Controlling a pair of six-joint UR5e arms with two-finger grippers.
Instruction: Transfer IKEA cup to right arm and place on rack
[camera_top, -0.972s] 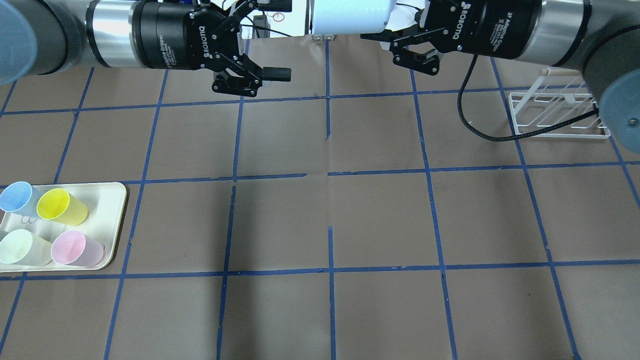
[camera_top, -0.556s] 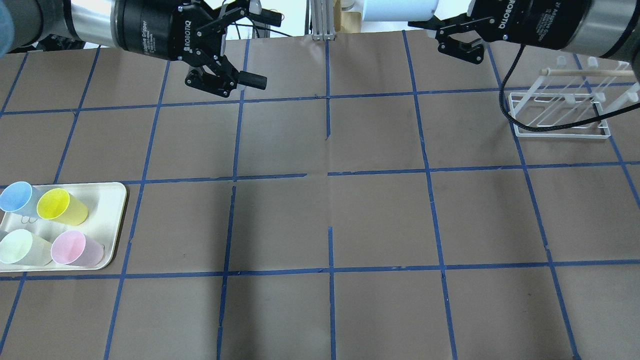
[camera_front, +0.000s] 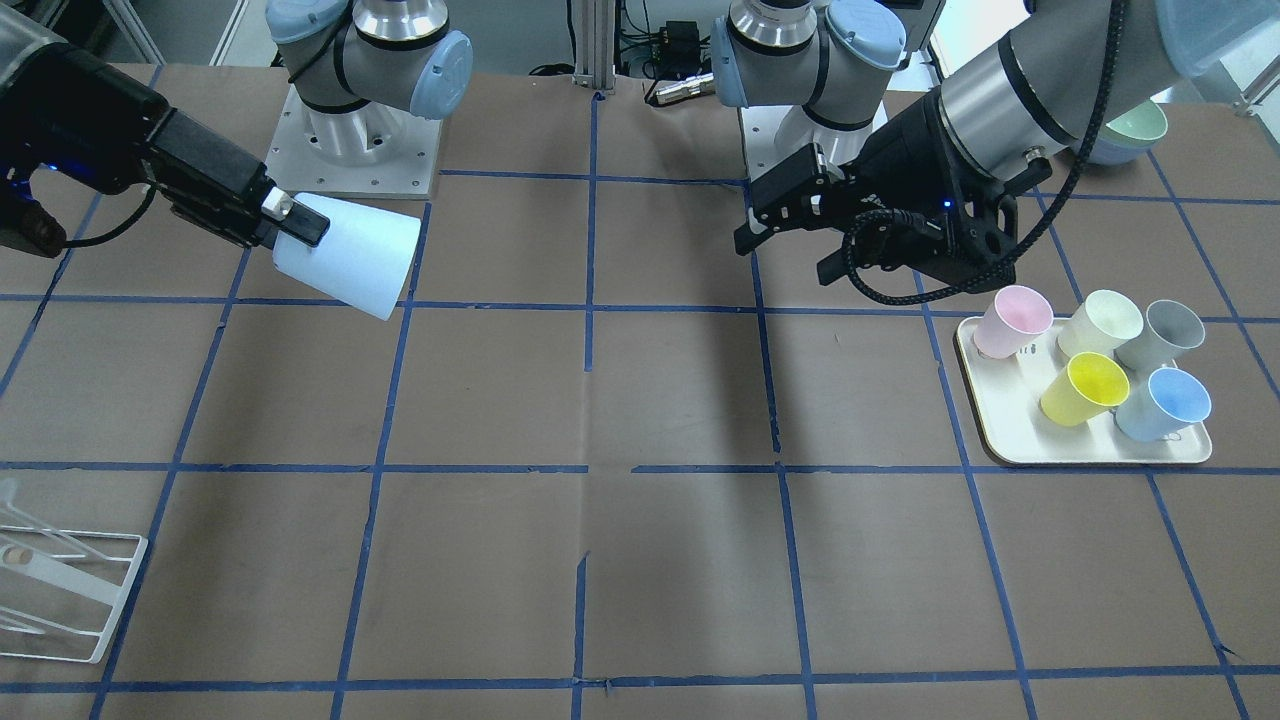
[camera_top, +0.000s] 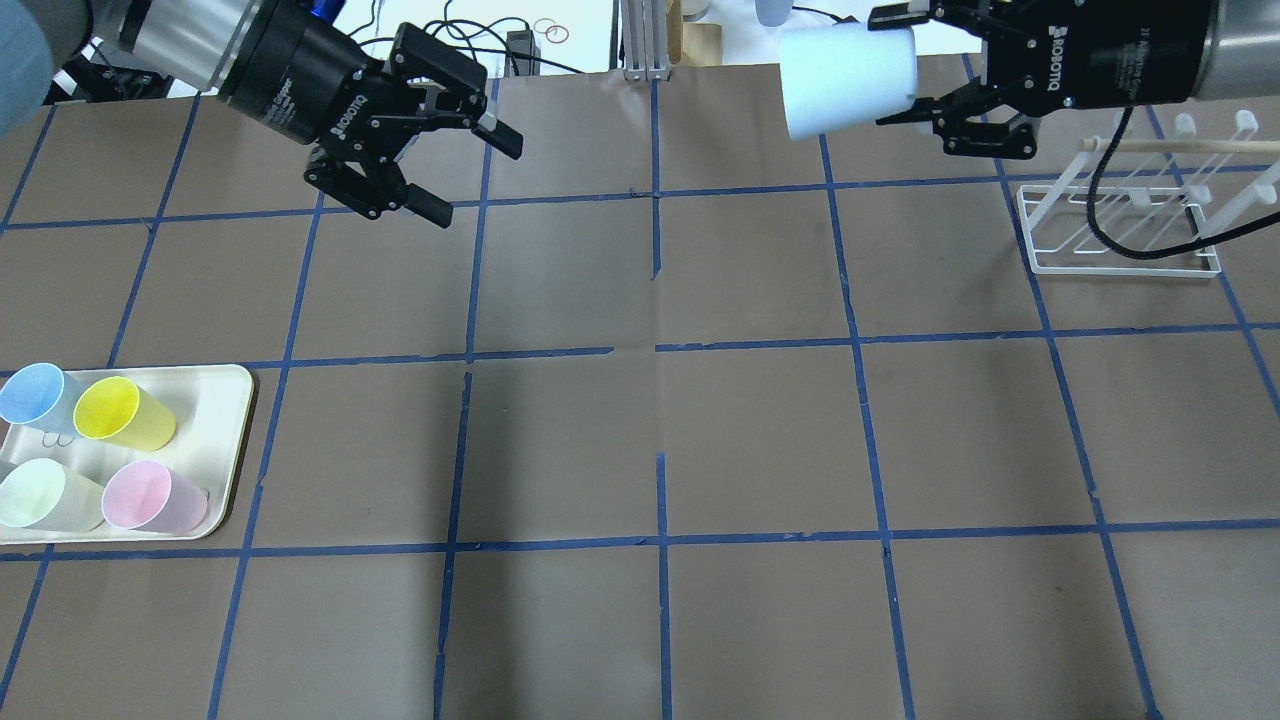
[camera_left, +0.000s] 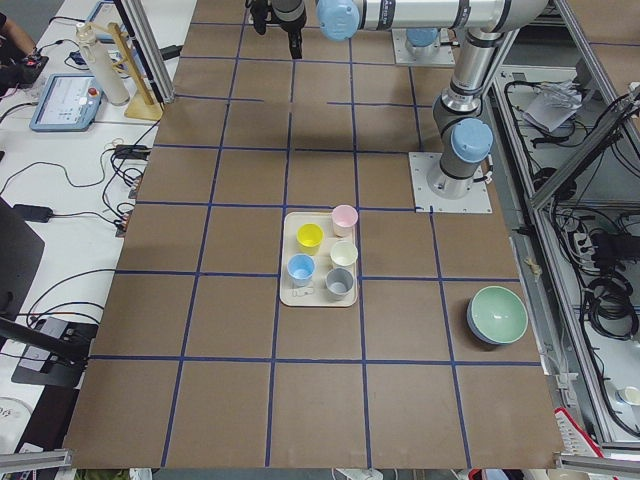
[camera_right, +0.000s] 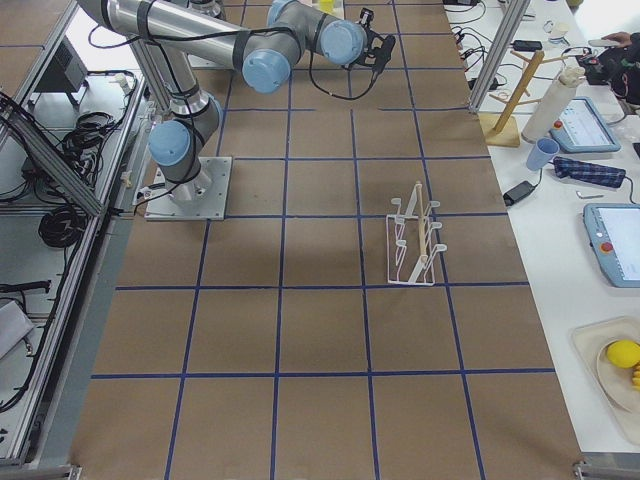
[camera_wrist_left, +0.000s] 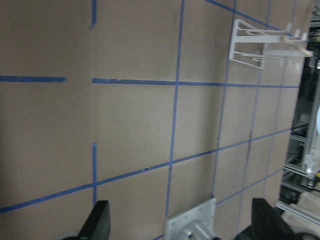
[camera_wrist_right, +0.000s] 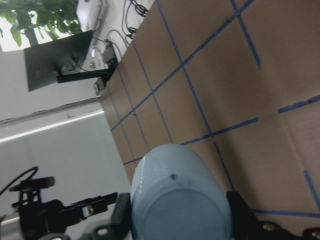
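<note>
The IKEA cup (camera_top: 848, 80) hangs in the air above the far right part of the worktop (camera_top: 650, 440). It lies roughly on its side, with its wide mouth turned left toward the middle and its narrow closed base toward the right gripper (camera_top: 900, 65). That gripper's jaws pinch the cup at the base end, one finger on each side of the wall; the right wrist view shows the cup's round bottom filling the gap between them. The cup touches nothing else and is to the left of the rack (camera_top: 1120, 262), clear of it. The rack is a white wire frame with a wooden rod across its top, and it stands on the worktop at the far right edge. A black cable from the right arm loops in front of it. Well apart, at the far left, the left gripper (camera_top: 470, 178) hovers above the worktop with its jaws spread and nothing between them. At the near left edge a cream tray (camera_top: 235, 440) holds a blue cup (camera_top: 30, 392), a yellow cup (camera_top: 115, 410), a pale green cup (camera_top: 40, 492) and a pink cup (camera_top: 145, 495), and the front-facing view shows a grey cup (camera_front: 1170, 330) among them too.
</note>
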